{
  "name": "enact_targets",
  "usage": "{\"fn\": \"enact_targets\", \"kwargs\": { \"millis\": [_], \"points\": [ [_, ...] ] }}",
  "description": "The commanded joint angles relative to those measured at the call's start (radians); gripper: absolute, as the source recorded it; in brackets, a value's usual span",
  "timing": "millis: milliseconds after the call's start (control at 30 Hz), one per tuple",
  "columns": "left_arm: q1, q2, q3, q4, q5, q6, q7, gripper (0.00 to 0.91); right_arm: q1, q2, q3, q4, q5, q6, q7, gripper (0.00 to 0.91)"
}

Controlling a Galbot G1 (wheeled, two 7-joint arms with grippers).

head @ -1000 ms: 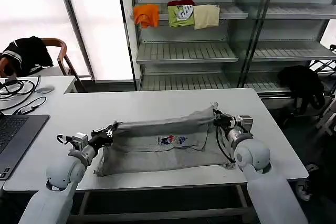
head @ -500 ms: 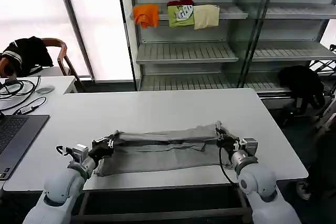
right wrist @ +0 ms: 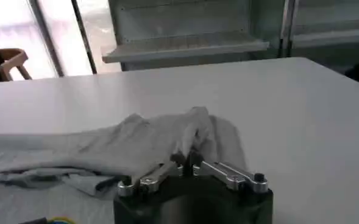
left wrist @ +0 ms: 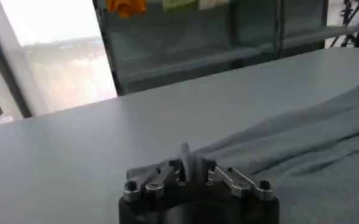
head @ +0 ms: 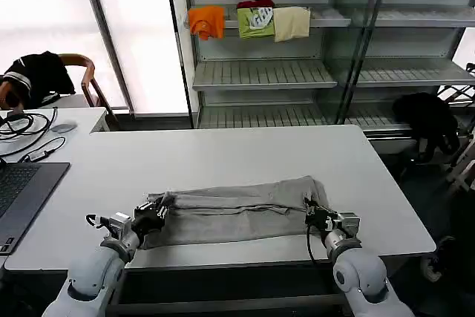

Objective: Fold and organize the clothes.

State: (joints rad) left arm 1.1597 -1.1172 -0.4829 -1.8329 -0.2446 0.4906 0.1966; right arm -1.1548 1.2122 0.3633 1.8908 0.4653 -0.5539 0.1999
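The white table carries the light grey T-shirt, which lies as a long folded band near the table's front edge, stretched flat across its middle. Behind the table stands a metal shelf unit, with orange, green and cream folded garments on an upper shelf. A laptop sits on the table's left end. The left claw is pinched narrow on the T-shirt's left end, low at the table surface. The right claw is likewise closed on the T-shirt's right end, cloth bunched between its fingers.
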Motion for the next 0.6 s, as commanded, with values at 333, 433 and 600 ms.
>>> {"fn": "enact_targets", "kwargs": {
  "millis": [333, 433, 600],
  "points": [
    [0.020, -0.013, -0.043, -0.115, -0.017, 0.037, -0.045, 0.907, -0.060, -0.032, 0.089, 0.192, 0.016, -0.015, 0.009, 0.907],
    [0.019, -0.049, -0.062, -0.118, -0.066, 0.049, -0.088, 0.907, -0.062, -0.041, 0.097, 0.229, 0.019, -0.018, 0.012, 0.907],
    [0.025, -0.098, -0.095, -0.095, -0.109, 0.057, -0.116, 0.907, -0.050, -0.072, 0.118, 0.251, 0.030, -0.019, 0.014, 0.907]
  ]
}}
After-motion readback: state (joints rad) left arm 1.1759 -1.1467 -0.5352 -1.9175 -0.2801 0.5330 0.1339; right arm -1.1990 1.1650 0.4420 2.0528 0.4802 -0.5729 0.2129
